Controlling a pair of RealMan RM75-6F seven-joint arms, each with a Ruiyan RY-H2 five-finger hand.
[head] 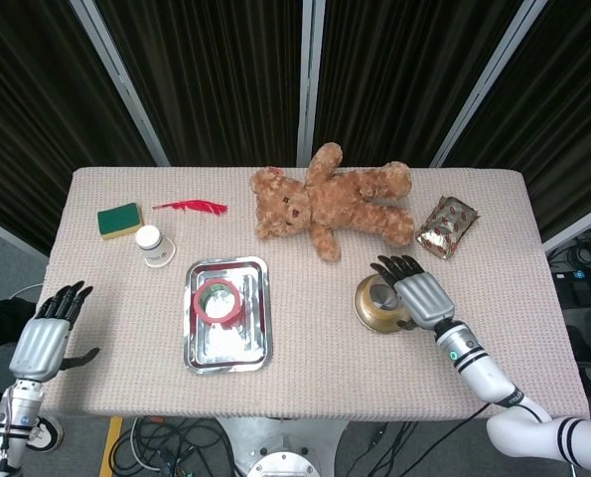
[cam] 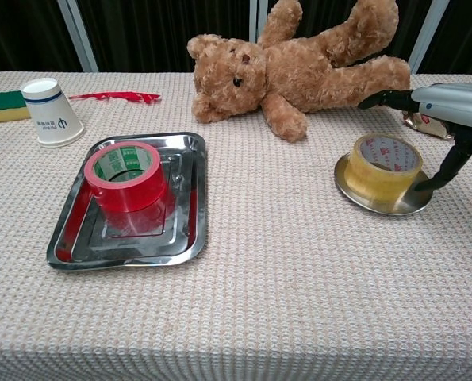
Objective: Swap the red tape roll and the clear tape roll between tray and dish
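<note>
The red tape roll lies flat in the upper half of the steel tray. The clear, yellowish tape roll lies flat in the round steel dish. My right hand hovers just right of and above that roll, fingers spread and off it, holding nothing. Over the table's left edge, my left hand hovers with its fingers apart and empty; the chest view does not show it.
A brown teddy bear lies behind the dish. A foil packet sits at the back right. A white paper cup, green sponge and red feather are at the back left.
</note>
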